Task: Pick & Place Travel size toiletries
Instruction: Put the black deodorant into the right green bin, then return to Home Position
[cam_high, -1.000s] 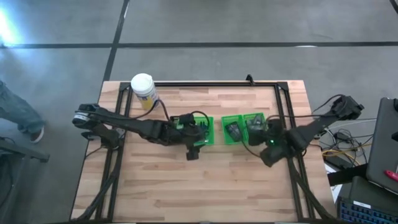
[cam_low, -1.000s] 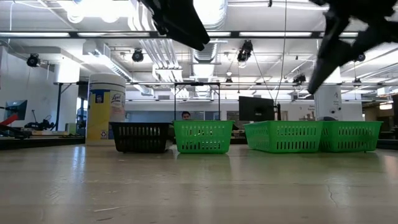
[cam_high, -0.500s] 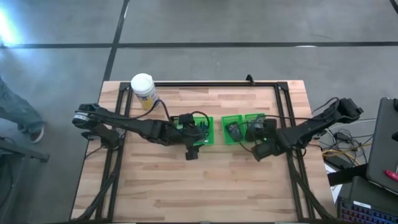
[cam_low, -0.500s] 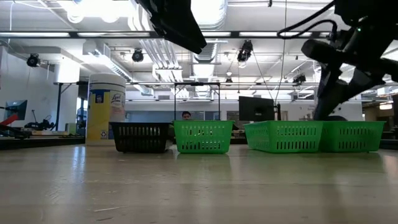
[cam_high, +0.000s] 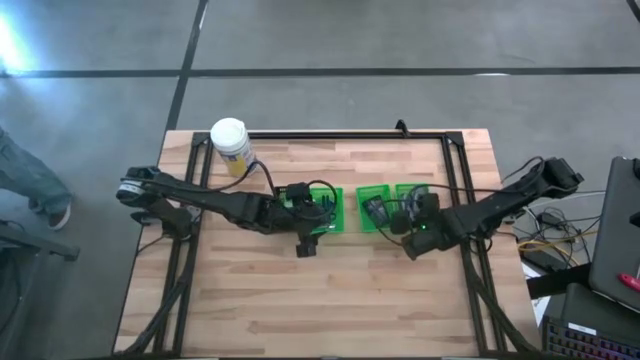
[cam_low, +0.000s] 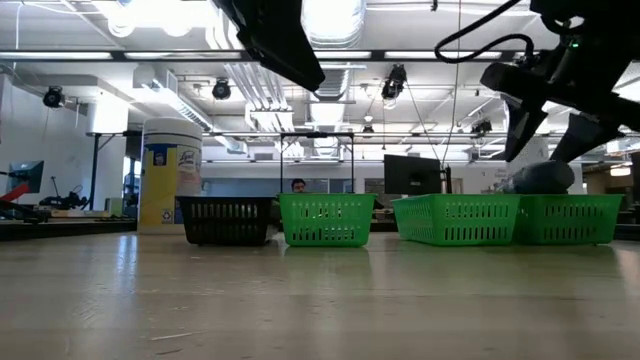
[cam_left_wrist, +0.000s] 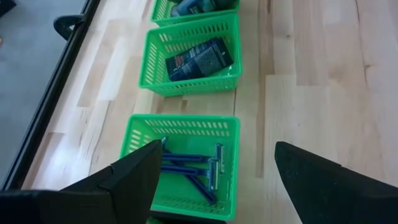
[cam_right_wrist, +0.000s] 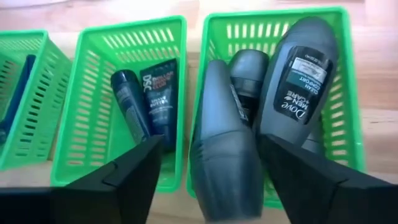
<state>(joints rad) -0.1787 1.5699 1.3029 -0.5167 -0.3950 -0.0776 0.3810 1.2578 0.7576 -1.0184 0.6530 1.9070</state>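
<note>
Baskets, four in a row across mid-table. Leftmost basket: contents not visible. Second basket: razors inside. Third basket: two tubes. Rightmost basket: several oval bottles, one standing above the rim. Jar: far left corner, behind the row.

Four baskets stood in a row, three green baskets and one black basket, while one white-lidded jar stood apart and four dark grey deodorant containers lay before the right pincer.
</note>
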